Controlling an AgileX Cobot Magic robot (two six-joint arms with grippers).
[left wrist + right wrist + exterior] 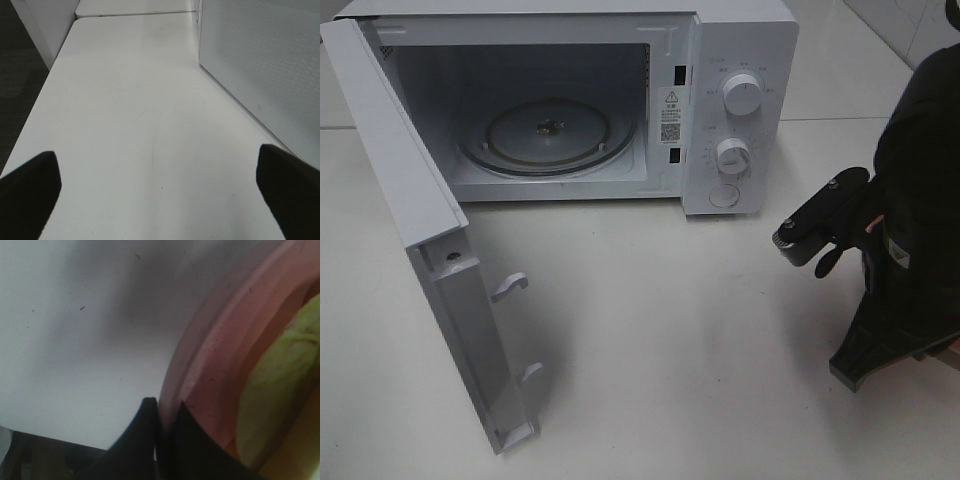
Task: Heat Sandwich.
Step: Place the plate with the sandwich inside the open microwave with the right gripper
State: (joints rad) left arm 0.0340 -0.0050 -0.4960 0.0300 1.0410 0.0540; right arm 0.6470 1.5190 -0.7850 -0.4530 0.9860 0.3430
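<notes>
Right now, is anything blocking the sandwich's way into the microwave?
Nothing visible does. The microwave door stands wide open, the glass turntable is bare, and the sandwich sits on the pink plate the right tool pinches.

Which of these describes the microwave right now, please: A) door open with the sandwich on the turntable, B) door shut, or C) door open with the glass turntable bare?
C: the microwave door stands swung wide, and the glass turntable inside carries nothing.

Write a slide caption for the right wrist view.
Right gripper closed on the rim of the pink plate, the sandwich showing green lettuce, white table behind.
</notes>
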